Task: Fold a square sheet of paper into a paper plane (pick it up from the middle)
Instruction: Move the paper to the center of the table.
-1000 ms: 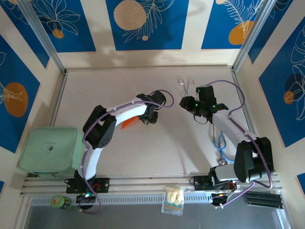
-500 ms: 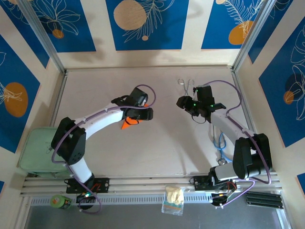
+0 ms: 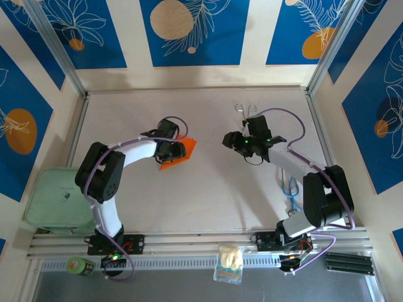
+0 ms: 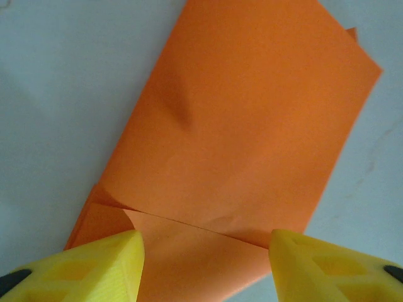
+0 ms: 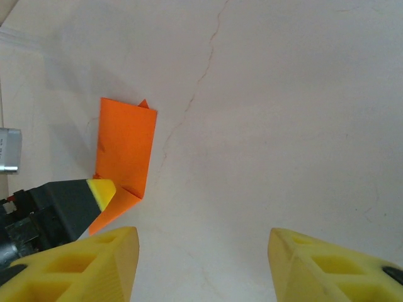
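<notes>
Left of the table's (image 3: 208,201) centre, at mid-depth, lies the orange sheet of paper (image 3: 184,149), folded and flat on the pale surface. In the top view the left gripper (image 3: 172,151) sits over the sheet's left end, its arm curving in from the near left. The left wrist view shows the sheet (image 4: 252,126) as a long folded panel running away from the camera, with a diagonal crease and a small folded flap at its near end, and a sliver of a lower layer showing past the far right corner. The left gripper (image 4: 204,258) stands about half open: its yellow fingers (image 4: 94,267) flank the near end of the sheet with a wide gap between them, and they clamp nothing.

Right of centre, the right gripper (image 3: 226,139) points left toward the sheet and stays well apart from it. In the right wrist view the right gripper (image 5: 204,264) is likewise about half open, with bare table between its yellow fingers (image 5: 82,267) and nothing held. The sheet (image 5: 126,145) appears ahead and to the left in that view, with a yellow fingertip of the left gripper (image 5: 101,190) at its near end.

Metal scissors (image 3: 245,112) lie near the far edge, beyond the right gripper. A pale green box (image 3: 63,198) sits at the near left, a blue stethoscope (image 3: 291,187) lies at the right, and a small plastic bag (image 3: 228,263) rests on the near rail.
</notes>
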Controlling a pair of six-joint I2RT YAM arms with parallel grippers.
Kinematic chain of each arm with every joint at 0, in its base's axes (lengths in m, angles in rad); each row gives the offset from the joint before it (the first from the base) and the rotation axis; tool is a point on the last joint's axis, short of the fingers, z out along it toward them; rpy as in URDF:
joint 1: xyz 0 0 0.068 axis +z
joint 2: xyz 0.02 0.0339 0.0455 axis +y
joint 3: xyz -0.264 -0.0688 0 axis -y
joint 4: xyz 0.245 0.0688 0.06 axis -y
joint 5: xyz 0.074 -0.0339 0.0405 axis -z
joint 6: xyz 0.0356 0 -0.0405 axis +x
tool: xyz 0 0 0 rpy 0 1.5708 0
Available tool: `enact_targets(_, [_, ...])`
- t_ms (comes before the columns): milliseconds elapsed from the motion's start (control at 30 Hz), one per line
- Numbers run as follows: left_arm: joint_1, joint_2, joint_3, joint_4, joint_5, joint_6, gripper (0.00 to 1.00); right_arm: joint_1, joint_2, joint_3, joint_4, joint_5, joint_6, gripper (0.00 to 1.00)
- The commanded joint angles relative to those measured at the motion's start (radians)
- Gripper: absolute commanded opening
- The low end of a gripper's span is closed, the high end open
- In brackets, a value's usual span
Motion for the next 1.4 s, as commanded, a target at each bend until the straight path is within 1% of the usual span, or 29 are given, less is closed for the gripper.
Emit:
enact_targets(0, [0.000, 0.028, 0.037, -0.012, -0.046, 0.038, 0.55, 0.007, 0.024, 0.041, -0.013, -0.018, 0.010, 0.56])
enact_targets(67, [0.000, 0.040, 0.044, -0.010, -0.013, 0.050, 0.55, 0.010, 0.039, 0.051, -0.018, -0.023, 0.011, 0.56])
enact_targets(200, [-0.006, 0.068, 0.048, 0.004, 0.108, 0.054, 0.51, 0.016, 0.075, 0.066, -0.019, -0.039, 0.021, 0.56])
enact_targets(367, [-0.053, 0.065, 0.040, 0.005, 0.191, 0.039, 0.44, 0.028, 0.115, 0.082, -0.016, -0.061, 0.036, 0.55])
enact_targets(467, [-0.095, 0.056, 0.026, 0.017, 0.227, 0.010, 0.41, 0.040, 0.163, 0.106, -0.015, -0.094, 0.036, 0.50])
enact_targets(567, [-0.125, 0.048, 0.007, 0.044, 0.252, -0.024, 0.38, 0.058, 0.231, 0.143, -0.021, -0.131, 0.036, 0.42])
enact_targets(667, [-0.131, 0.033, 0.000, 0.049, 0.250, -0.041, 0.36, 0.078, 0.305, 0.188, -0.022, -0.165, 0.037, 0.35])
enact_targets(767, [-0.131, 0.013, 0.001, 0.057, 0.262, -0.043, 0.35, 0.096, 0.378, 0.244, -0.028, -0.197, 0.026, 0.30])
enact_targets(867, [-0.131, -0.012, -0.001, 0.061, 0.268, -0.044, 0.35, 0.113, 0.449, 0.308, -0.053, -0.199, 0.008, 0.28])
enact_targets(967, [-0.131, -0.039, -0.016, 0.061, 0.253, -0.053, 0.35, 0.123, 0.500, 0.342, -0.075, -0.176, 0.001, 0.27])
enact_targets(1133, [-0.130, -0.080, -0.058, 0.057, 0.193, -0.067, 0.35, 0.131, 0.547, 0.358, -0.111, -0.146, 0.004, 0.26])
enact_targets(1367, [-0.130, -0.033, -0.060, 0.025, 0.150, -0.080, 0.27, 0.131, 0.556, 0.351, -0.121, -0.140, 0.013, 0.26])
